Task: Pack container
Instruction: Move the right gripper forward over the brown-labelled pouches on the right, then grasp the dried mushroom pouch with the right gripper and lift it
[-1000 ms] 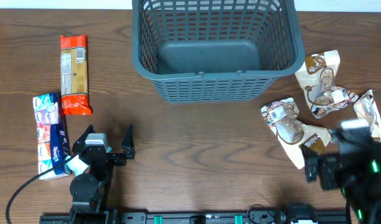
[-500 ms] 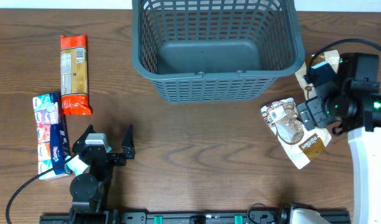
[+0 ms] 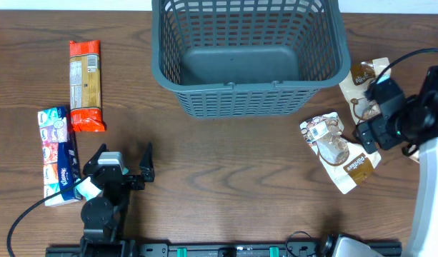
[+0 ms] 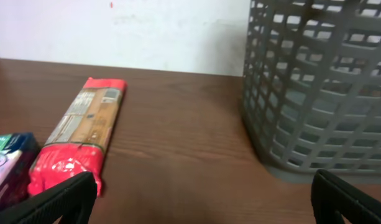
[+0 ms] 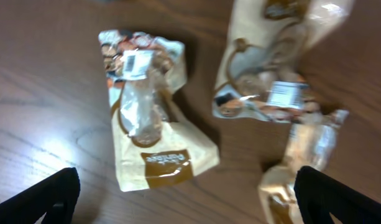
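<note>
Basket first: the container (image 3: 247,100) is the big grey-blue slotted basket sitting at the far middle of the wooden table (image 3: 226,171), and from overhead its solid bottom looks bare. The left wrist view catches its lattice wall (image 4: 314,93) off to the right, standing upright on the wood. The left gripper (image 3: 125,150) hovers well above the wood at the near left of the table with its jaws spread wide and nothing between them; in its own camera (image 4: 202,202) the 2 dark fingertips (image 4: 59,199) show at the bottom corners, far apart. Just left of it lies a pack of tissues (image 3: 56,153), blue and white, lengthwise on the table. Just beyond that, a long red-ended snack packet (image 3: 86,86) lies flat, well apart from the basket. Over on the right side, the right gripper (image 3: 376,114) hangs above a cluster of tan pouches. Its jaws are wide open too and hold nothing, with the fingertips at the bottom corners of its wrist view (image 5: 187,199). That camera shows 3 pouches on the wood: a left pouch (image 5: 150,134) with a brown label at its near end, an upper pouch (image 5: 271,74) lying crumpled, and a lower pouch (image 5: 302,162) that seems to touch the upper one, though it's too blurry to be sure. From overhead the left pouch (image 3: 340,153) lies near the basket's right front corner, outside it.
</note>
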You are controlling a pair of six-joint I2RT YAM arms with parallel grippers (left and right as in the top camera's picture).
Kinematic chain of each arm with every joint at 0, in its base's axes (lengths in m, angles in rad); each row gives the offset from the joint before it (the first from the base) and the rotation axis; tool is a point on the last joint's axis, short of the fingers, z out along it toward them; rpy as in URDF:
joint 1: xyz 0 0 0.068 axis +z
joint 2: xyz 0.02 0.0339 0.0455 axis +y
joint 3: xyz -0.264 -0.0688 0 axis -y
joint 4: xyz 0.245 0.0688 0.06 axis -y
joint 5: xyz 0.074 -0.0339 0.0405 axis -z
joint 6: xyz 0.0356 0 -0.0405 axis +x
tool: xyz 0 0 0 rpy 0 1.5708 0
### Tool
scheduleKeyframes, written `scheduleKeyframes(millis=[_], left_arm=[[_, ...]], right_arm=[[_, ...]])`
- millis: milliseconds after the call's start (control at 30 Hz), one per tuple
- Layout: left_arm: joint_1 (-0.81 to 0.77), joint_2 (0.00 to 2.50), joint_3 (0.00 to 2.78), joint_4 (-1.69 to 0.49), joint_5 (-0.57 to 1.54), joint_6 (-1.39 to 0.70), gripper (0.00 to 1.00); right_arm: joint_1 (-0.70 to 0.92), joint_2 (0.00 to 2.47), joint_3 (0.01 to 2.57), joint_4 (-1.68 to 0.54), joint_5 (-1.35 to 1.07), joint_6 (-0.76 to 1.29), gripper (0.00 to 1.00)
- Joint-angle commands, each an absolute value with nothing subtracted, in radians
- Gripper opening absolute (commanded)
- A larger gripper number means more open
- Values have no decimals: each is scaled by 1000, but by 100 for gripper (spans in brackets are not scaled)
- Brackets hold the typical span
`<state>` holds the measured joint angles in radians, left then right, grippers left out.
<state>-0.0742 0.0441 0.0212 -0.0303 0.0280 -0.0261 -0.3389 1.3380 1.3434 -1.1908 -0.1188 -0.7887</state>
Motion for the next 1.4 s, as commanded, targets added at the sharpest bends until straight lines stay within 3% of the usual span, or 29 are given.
scheduleKeyframes(millis=[0,533,800,1367], left_arm=[[-77,57,4,-67,-43,-27,99],[-77,58,4,-67,-74,-28,99],[-77,58,4,-64,-92,-12,99],[-77,58,4,-63,-93,-13,98]], right_arm=[[-348,1417,1304,-1176,-174,-861,98],[-347,1667,1301,-1091,-192,-862,98],[-279,1675,1301,-1141,25,-833,96],[-234,1675,1109,-958,18,-789,90]])
